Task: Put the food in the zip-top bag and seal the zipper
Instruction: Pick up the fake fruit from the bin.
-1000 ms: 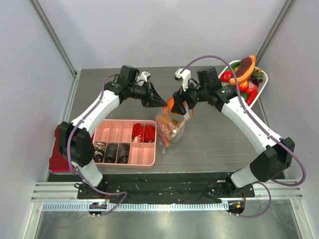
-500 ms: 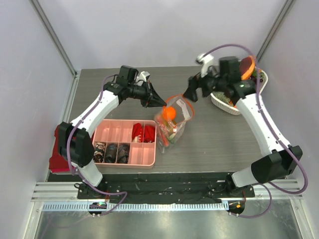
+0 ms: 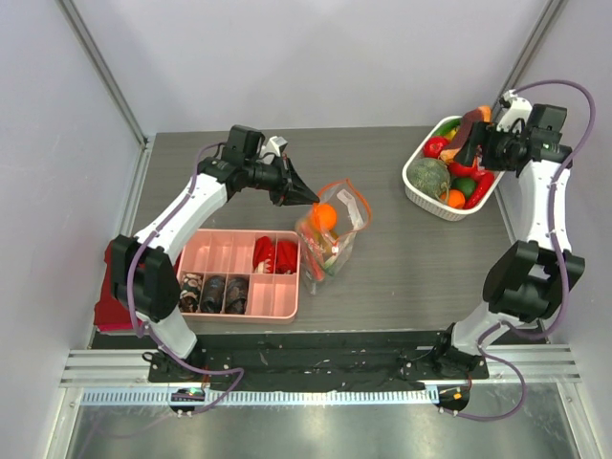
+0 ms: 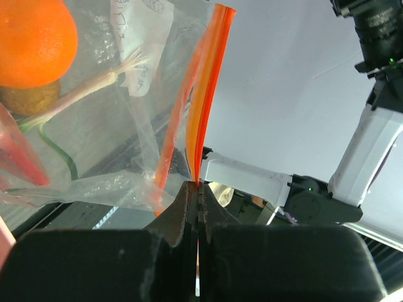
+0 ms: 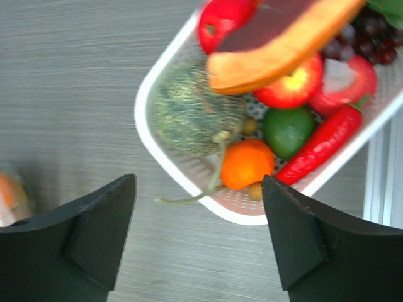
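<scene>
A: State of left gripper (image 4: pixel 197 189)?
B: Pinched tight on zipper (image 4: pixel 208 88); zip-top bag (image 3: pixel 330 234) just beside pink tray (image 3: pixel 239 251), mouth up, orange (image 3: pixel 324 217) inside
A: And right gripper (image 5: pixel 198 189)?
B: Jaws wide, empty, above white basket (image 3: pixel 413 182) of food (image 3: pixel 432 176)

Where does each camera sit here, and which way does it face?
Top external: above and behind, looking down on the table; both arms show from base to gripper.
Left wrist: on the left arm, facing sideways across the table; the left gripper shows shut on the zipper of the zip-top bag, right arm beyond.
Right wrist: facing down; open right gripper frames the white basket of food.
Shared: top and right wrist show the basket; top and left wrist, the bag.
</scene>
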Tool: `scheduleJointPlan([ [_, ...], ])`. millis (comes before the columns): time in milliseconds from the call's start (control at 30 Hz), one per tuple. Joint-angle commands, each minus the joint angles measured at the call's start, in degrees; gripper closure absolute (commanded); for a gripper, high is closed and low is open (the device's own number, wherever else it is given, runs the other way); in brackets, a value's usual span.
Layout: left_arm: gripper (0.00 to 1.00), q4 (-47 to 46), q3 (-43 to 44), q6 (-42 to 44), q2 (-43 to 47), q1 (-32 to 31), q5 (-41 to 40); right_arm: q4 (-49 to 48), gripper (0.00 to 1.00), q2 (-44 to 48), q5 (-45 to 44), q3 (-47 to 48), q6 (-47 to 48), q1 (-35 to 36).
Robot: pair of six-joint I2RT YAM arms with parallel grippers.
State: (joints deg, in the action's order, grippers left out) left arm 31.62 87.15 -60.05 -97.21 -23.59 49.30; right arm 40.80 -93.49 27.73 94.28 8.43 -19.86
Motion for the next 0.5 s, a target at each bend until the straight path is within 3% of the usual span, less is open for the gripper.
scheduleJointPlan([
  [0, 1.00, -1.8, 0.1, -0.1, 2.5, 0.3, 1.6, -5.1, 0.19, -2.8, -3.5, 0.2, 0.0, -2.2],
  [100, 1.00, -1.8, 0.1, 0.2, 2.4, 0.3, 1.6, -10.0, 0.24, -3.5, -2.5, -2.7, 4.5, -3.5],
  [267, 1.00, -1.6, 0.1, 0.9, 2.2, 0.5, 1.7, -27.7, 0.22, -2.3, 11.0, -13.6, 11.9, -7.8],
  [467, 1.00, -1.2, 0.6, 1.2, 1.9, 0.6, 1.5, -31.0, 0.16, -8.4, 20.1, -11.8, 24.5, -9.1],
])
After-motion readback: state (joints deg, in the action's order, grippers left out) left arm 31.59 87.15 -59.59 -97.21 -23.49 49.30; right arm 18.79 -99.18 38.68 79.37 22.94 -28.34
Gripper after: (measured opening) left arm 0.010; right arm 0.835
